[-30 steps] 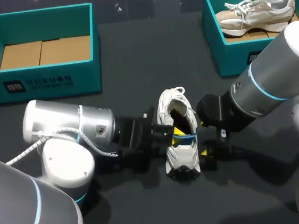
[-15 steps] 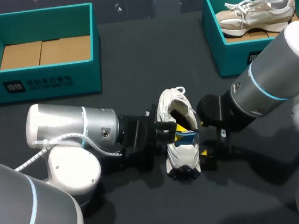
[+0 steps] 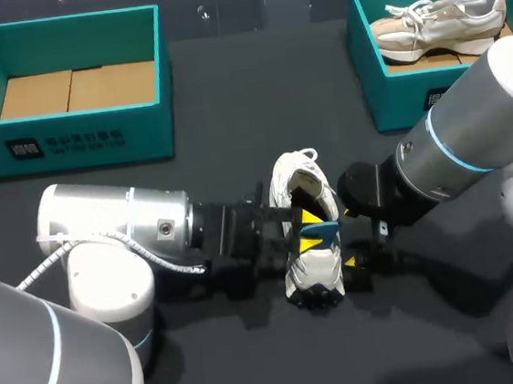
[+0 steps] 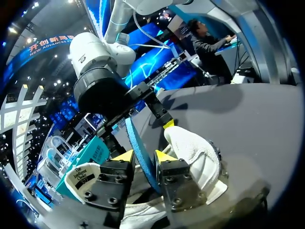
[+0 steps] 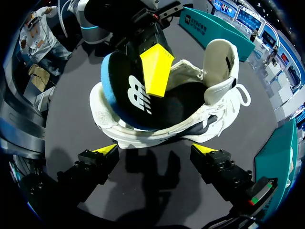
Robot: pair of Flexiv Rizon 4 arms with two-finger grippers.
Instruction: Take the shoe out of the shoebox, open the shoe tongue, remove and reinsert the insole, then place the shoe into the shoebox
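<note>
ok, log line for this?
left tool: shut on insole | insole: partly out of shoe | right tool: open, beside shoe | shoe: on table

The shoe (image 3: 310, 269) is white mesh cloth with a fuzzy lining. Its insole (image 5: 125, 107) has a matt black cloth top and a blue foam edge. The shoebox (image 3: 76, 137) is matt teal card, floored in raw brown cardboard.

Two shoeboxes (image 3: 76, 137) (image 3: 394, 104); two shoes (image 3: 315, 277) (image 3: 440, 21); one insole (image 3: 323, 230); two robot arms (image 3: 113, 227) (image 3: 471, 133).
</note>
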